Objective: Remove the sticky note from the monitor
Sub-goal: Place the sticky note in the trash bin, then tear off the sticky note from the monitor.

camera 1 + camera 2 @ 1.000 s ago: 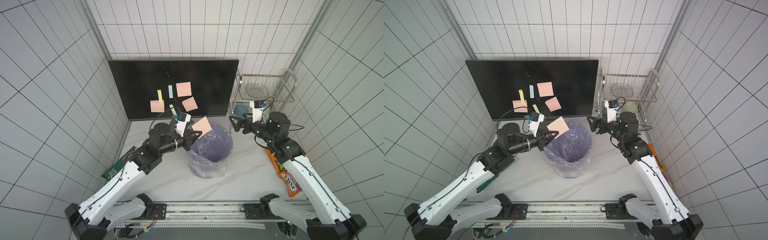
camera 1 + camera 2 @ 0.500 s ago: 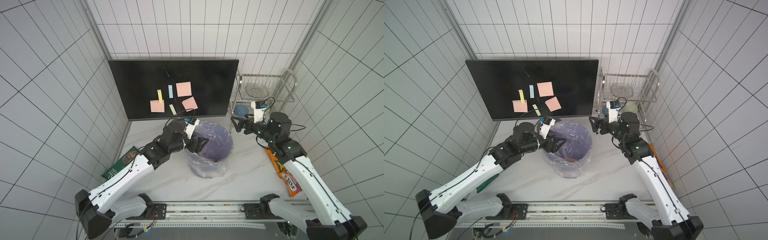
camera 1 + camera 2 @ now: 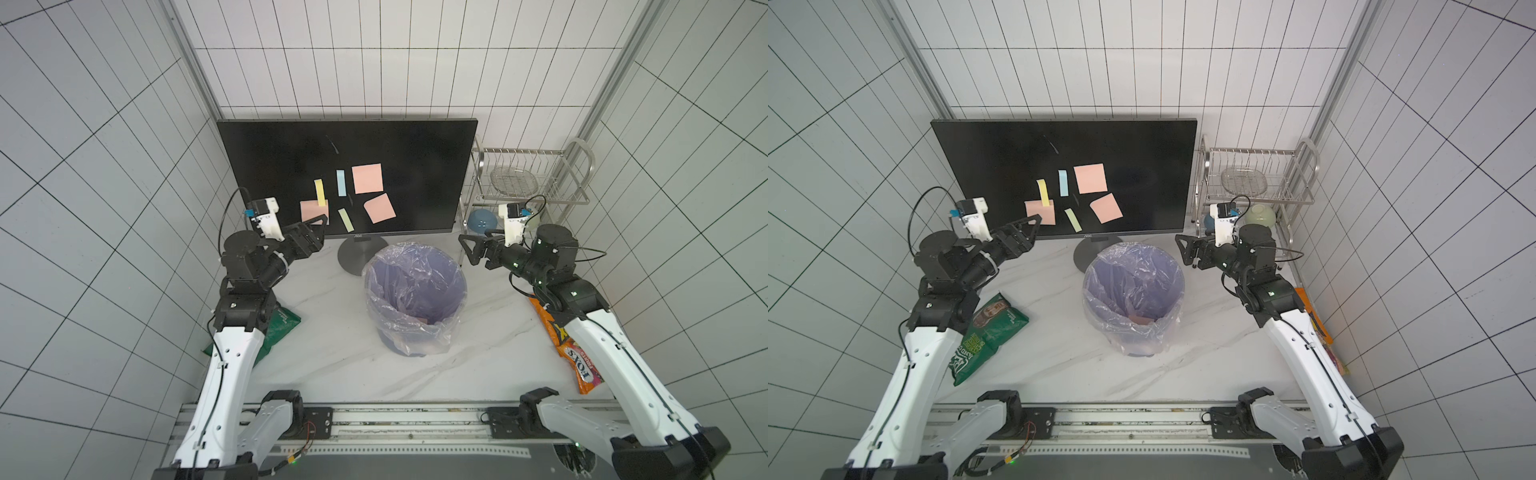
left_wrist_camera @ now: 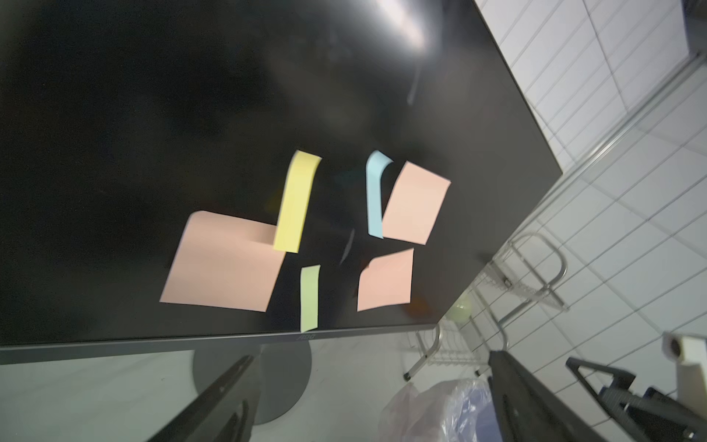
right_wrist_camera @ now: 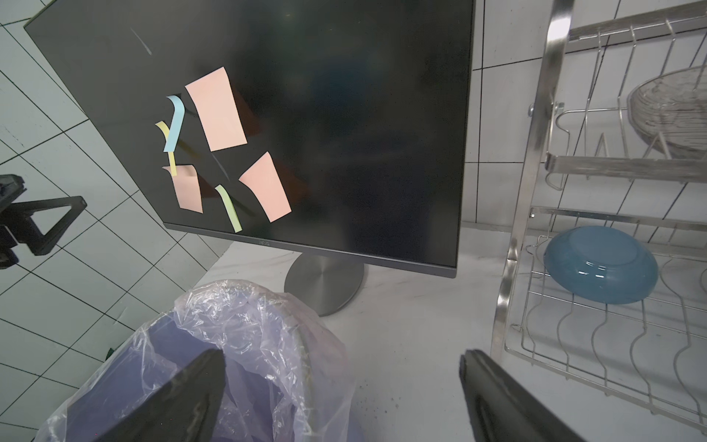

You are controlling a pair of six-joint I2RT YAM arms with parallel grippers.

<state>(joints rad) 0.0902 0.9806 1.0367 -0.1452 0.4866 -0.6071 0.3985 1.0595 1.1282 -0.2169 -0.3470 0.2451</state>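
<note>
The black monitor (image 3: 291,166) (image 3: 996,166) stands at the back on a round grey base. Several sticky notes cling to its screen: three pink squares (image 3: 367,178) (image 3: 379,208) (image 3: 309,210) and yellow (image 3: 319,192), blue (image 3: 340,183) and green (image 3: 345,220) strips. My left gripper (image 3: 318,232) (image 3: 1034,230) (image 4: 372,356) is open and empty, just in front of the screen's lower left, beside the lowest left pink note (image 4: 223,260). My right gripper (image 3: 467,249) (image 5: 340,354) hangs open and empty to the right of the bin, apart from the monitor.
A purple bin (image 3: 370,270) with a clear liner stands in front of the monitor's base; a pink note (image 3: 1140,320) lies inside. A steel dish rack (image 3: 532,174) holding a blue bowl (image 3: 480,220) stands at the back right. A green snack bag (image 3: 988,332) lies left, an orange candy bag (image 3: 577,357) right.
The left gripper, shut on a pink note above the bin, opened and let it drop in, then swung back left to the monitor's lower left. The right arm stayed put.
</note>
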